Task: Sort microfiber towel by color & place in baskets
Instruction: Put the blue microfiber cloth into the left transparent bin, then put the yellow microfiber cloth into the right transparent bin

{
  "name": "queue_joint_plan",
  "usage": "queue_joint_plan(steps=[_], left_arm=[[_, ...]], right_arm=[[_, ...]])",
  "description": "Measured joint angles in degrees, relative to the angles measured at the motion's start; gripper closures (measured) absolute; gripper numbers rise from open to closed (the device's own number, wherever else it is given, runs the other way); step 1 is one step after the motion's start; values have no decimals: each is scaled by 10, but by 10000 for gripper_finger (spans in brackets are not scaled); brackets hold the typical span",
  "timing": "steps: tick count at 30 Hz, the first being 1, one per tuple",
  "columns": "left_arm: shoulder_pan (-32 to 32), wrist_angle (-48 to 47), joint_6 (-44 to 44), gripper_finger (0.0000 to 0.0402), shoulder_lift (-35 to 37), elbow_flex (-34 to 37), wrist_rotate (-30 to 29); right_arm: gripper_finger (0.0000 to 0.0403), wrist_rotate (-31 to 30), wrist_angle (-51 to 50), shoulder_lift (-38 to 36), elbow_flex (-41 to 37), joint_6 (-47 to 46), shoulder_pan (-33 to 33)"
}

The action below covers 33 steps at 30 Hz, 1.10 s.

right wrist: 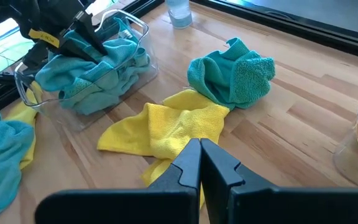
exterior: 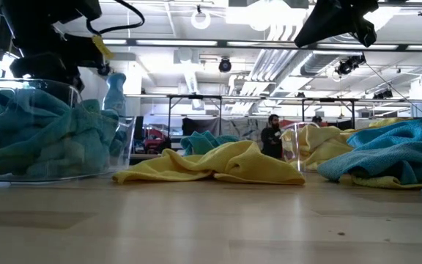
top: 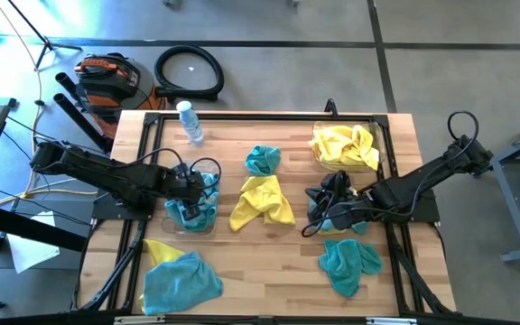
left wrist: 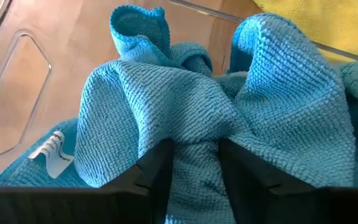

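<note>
We see two arms built of dark, near-black links, slim tubes joined by thicker rounded housings at each joint. Black cables run along both: one loops in an arc over the left hand (top: 190,188), another curls above the elbow of the right arm near the table's right edge, and more bunch in a tangle around the right hand (top: 325,209). The left hand's wrist carries a small yellow tag (right wrist: 45,38) with dark lettering we cannot read. Each hand ends in two matte black fingers (left wrist: 153,177) with flat, angular faces and bevelled edges; those of the right hand (right wrist: 199,163) taper to narrow tips.
</note>
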<state>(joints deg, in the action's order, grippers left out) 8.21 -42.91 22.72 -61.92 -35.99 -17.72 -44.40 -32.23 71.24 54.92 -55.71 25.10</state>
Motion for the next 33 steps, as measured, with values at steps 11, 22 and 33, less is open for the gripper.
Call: queue_joint_plan(steps=[11, 22, 33], left_arm=[[0, -35, -54, 277, 2, -77, 7], [0, -115, -99, 277, 2, -185, -39], [0, -178, 11, 277, 2, -231, -32]], right_arm=[[403, 0, 2, 0, 0, 29, 0], [403, 0, 2, 0, 0, 48, 0], [402, 0, 2, 0, 0, 48, 0]])
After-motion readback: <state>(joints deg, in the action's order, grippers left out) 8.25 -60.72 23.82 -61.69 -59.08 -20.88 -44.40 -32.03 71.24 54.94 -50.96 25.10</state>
